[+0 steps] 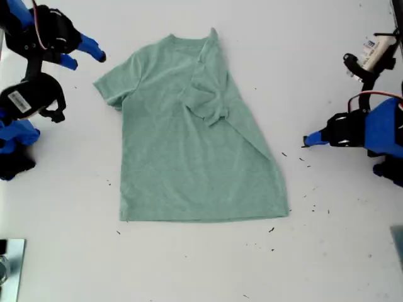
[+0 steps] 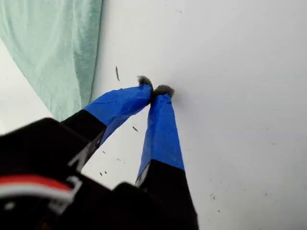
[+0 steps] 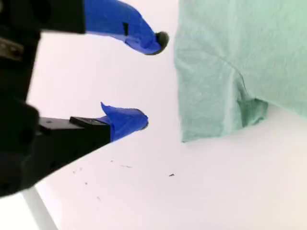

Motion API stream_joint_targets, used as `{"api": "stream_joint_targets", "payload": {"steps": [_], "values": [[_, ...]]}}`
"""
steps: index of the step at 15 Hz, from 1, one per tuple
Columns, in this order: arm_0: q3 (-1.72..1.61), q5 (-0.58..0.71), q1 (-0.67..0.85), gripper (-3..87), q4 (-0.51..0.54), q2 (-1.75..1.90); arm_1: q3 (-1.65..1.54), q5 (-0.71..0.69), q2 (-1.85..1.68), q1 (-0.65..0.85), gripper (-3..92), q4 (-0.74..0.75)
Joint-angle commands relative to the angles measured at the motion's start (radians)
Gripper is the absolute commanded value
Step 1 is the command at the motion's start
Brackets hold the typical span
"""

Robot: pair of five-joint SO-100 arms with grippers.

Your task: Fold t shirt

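White table point(image 1: 189, 270): t shirt point(image 1: 189, 157) lies beyond both grippers' fingers point(image 2: 160, 129).

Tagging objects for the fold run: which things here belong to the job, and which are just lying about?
Job:
- t-shirt, flat on the table, one sleeve folded in
- my first pincer, shut, empty
- my second pincer, open, beside a sleeve

Lying about:
- dark specks on the white table
- shiny object, exterior view's lower left; cannot identify
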State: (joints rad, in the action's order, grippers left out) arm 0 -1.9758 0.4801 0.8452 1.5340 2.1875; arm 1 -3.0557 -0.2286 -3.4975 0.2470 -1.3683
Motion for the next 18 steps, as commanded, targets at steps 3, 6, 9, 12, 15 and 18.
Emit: {"api": "stream_joint_targets", "payload": {"steps": [3, 6, 9, 12, 15, 18], "values": [[-0.227, -0.043, 0.002, 22.3, -0.222, -0.014, -0.043, 0.002, -0.008, -0.011, 2.4, 0.011], [-0.276, -0.043, 0.02, 22.0, -0.344, -0.152, -0.043, -0.006, -0.008, -0.014, 2.4, 0.011], [-0.374, -0.049, 0.029, 22.8, -0.56, -0.354, -0.043, -0.003, -0.009, -0.025, 2.4, 0.011], [-0.37, -0.034, 0.037, 8.1, -0.658, -0.522, -0.043, -0.008, -0.009, -0.026, 2.4, 0.011], [-0.345, -0.051, -0.037, -0.2, -0.611, -0.334, -0.043, -0.02, -0.009, -0.012, 2.4, 0.011], [-0.225, -0.041, -0.04, -0.2, -0.474, -0.141, -0.043, -0.021, -0.009, -0.011, 2.4, 0.011]]}}
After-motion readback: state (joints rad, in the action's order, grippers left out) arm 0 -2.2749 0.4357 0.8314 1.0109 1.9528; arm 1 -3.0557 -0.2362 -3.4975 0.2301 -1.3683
